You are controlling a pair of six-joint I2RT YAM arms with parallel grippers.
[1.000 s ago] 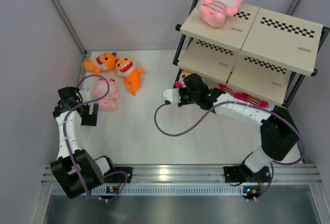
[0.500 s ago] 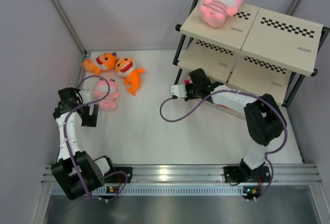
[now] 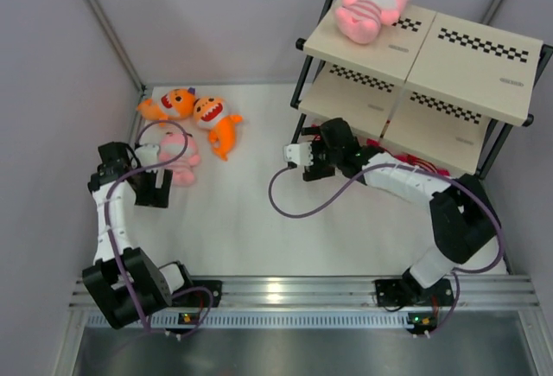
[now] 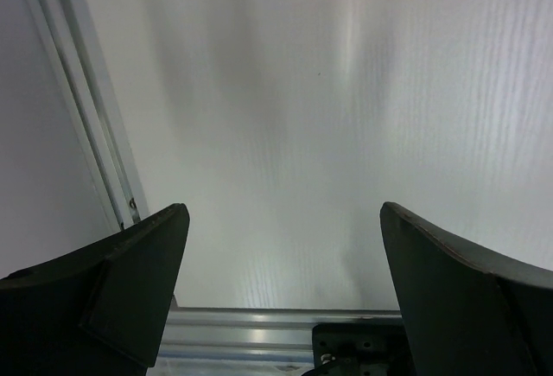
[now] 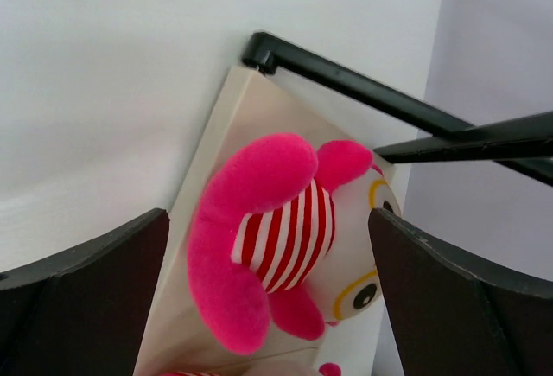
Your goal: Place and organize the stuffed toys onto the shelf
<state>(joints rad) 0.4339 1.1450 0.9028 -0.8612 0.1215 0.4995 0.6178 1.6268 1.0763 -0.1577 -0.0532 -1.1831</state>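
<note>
Since a second ago the right gripper (image 5: 266,216) has shifted nearer the shelf (image 3: 467,69) foot; the left gripper (image 4: 283,212) edged slightly toward the pale pink toy (image 3: 179,153). Right fingers spread wide, gripping nothing; magenta-and-white striped toy (image 5: 259,246) lies beyond the tips, between them, on the smooth beige lowest board (image 5: 203,186), apparently shelved. Fuzzy pile, rounded limbs. Left fingers wide, empty, over bare table (image 4: 346,117); pink toy just beyond them, probably the next pick
</note>
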